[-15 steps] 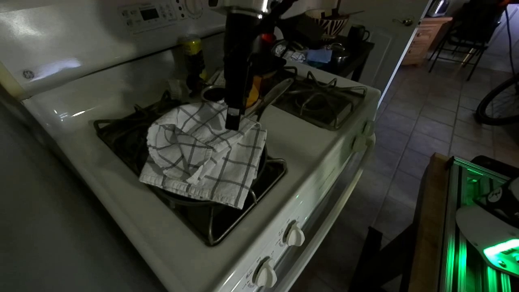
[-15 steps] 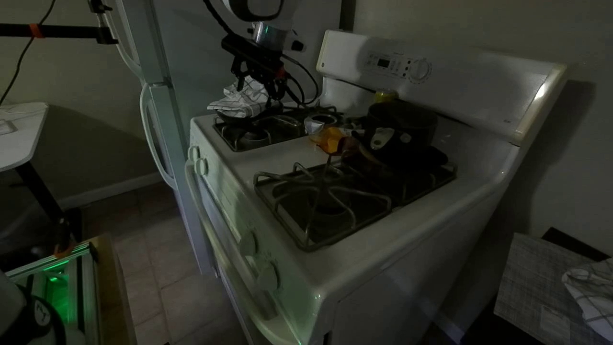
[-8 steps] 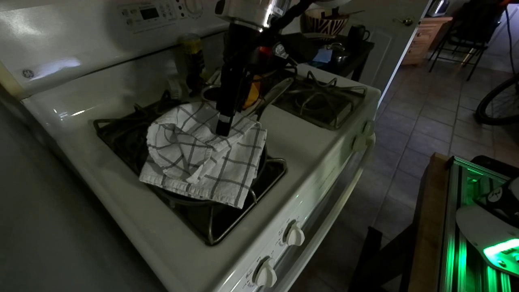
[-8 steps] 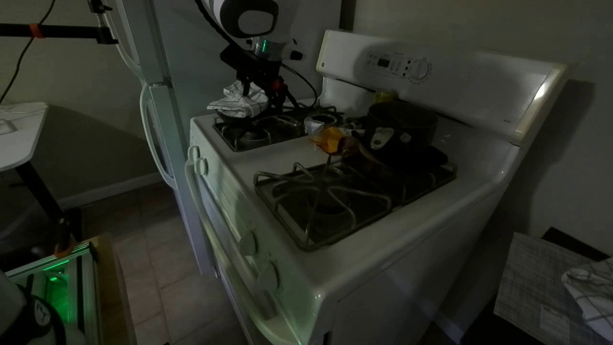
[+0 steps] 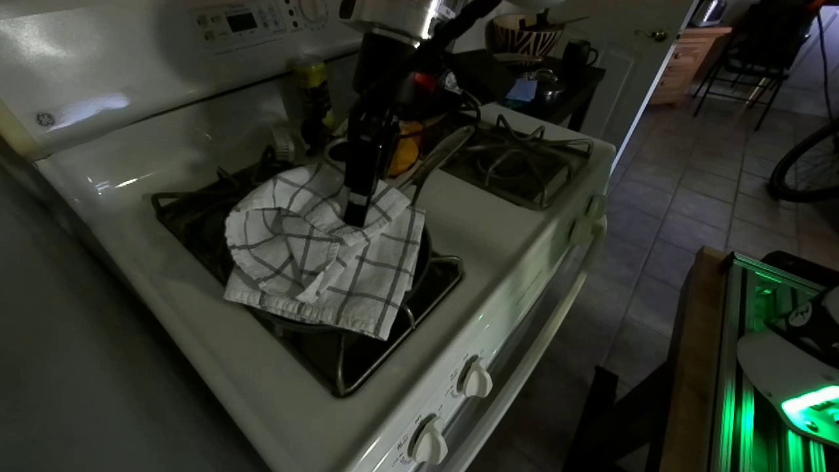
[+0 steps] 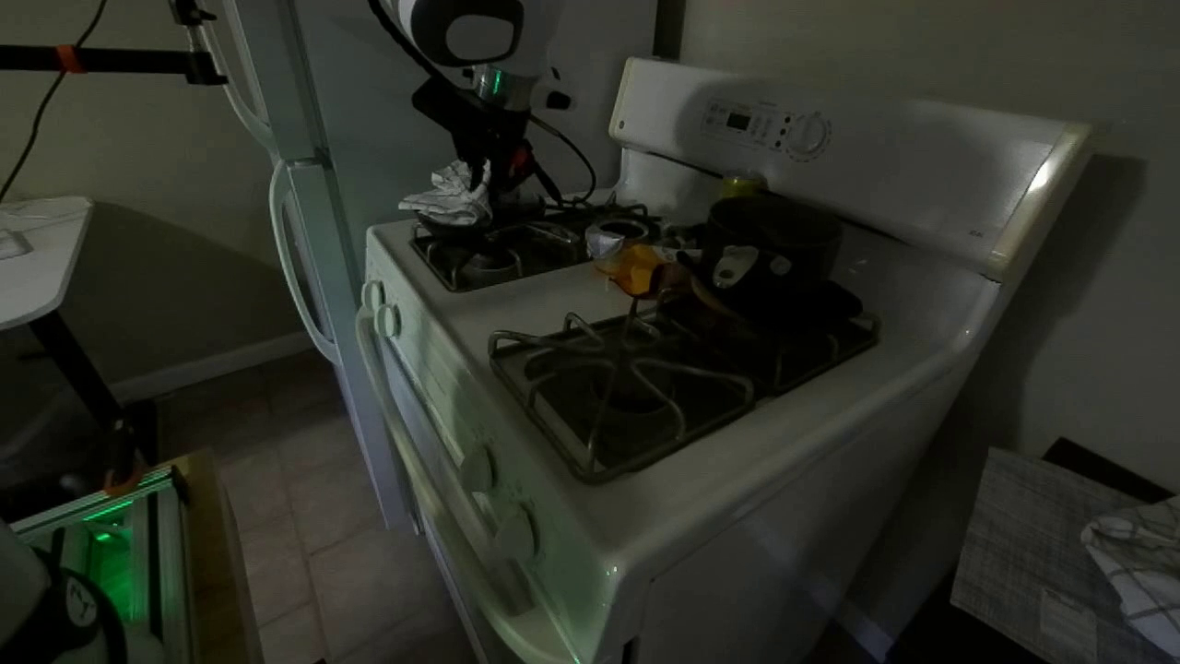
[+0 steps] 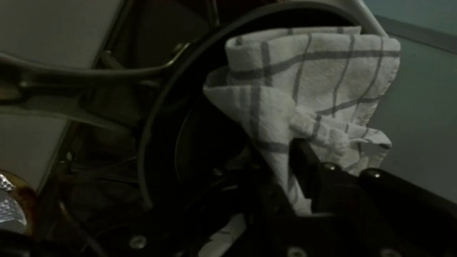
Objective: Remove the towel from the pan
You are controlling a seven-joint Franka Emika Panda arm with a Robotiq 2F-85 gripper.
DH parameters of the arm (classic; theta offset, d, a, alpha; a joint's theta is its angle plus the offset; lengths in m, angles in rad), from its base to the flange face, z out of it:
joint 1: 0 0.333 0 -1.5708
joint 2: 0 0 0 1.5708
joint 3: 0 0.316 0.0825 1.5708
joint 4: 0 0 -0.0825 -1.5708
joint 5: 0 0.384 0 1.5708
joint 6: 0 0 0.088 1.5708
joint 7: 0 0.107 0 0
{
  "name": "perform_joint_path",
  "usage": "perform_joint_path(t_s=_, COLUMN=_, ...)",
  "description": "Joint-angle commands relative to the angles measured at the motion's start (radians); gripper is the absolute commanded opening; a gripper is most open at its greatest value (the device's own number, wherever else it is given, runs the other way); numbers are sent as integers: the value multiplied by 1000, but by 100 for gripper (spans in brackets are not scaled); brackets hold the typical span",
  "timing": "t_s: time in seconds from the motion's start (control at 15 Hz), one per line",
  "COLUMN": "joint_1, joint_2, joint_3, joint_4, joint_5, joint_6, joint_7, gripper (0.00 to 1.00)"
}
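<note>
A white towel with dark check lines lies crumpled over the dark pan on a stove burner. In the wrist view the towel covers the right part of the pan, and the dark inside shows on the left. My gripper points down into the cloth, its fingers closed around a bunched fold that fills the space between them. In both exterior views the gripper stands at the towel's edge near the pan's handle side; the lower finger parts are dark and partly hidden by cloth.
The pan's handle sticks out over the stove top. A dark pot, an orange object and a yellow can stand nearby. Metal grates rise from the stove. Another checked cloth lies on a grey surface.
My gripper has moved down into the towel and slightly towards the stove's fridge side, and its fingers have closed on the cloth. The towel has bunched and shifted a little the same way.
</note>
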Motion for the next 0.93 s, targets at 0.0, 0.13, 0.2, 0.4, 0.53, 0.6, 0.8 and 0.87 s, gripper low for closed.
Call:
perform_joint_path(t_s=0.0, joint_1=-1, joint_2=-33, joint_3=-2, joint_4=-32, joint_5=56, joint_6=28, joint_7=-23, gripper=0)
perform_joint_path(t_s=0.13, joint_1=-3, joint_2=-42, joint_3=-2, joint_4=-34, joint_5=92, joint_6=26, joint_7=-45, gripper=0)
perform_joint_path(t_s=0.2, joint_1=-6, joint_2=-50, joint_3=-2, joint_4=-33, joint_5=125, joint_6=17, joint_7=-67, gripper=2)
perform_joint_path(t_s=0.4, joint_1=4, joint_2=-23, joint_3=-12, joint_4=4, joint_5=93, joint_6=-1, joint_7=-51, gripper=8)
perform_joint_path(t_s=0.53, joint_1=4, joint_2=-21, joint_3=-12, joint_4=5, joint_5=92, joint_6=-1, joint_7=-51, gripper=8)
perform_joint_path(t_s=0.6, joint_1=4, joint_2=-19, joint_3=-12, joint_4=5, joint_5=92, joint_6=-1, joint_7=-51, gripper=2)
perform_joint_path(t_s=0.8, joint_1=-14, joint_2=14, joint_3=-16, joint_4=92, joint_5=230, joint_6=-16, joint_7=-11, gripper=2)
perform_joint_path(t_s=0.87, joint_1=-18, joint_2=27, joint_3=-25, joint_4=132, joint_5=251, joint_6=-28, joint_7=15, gripper=2)
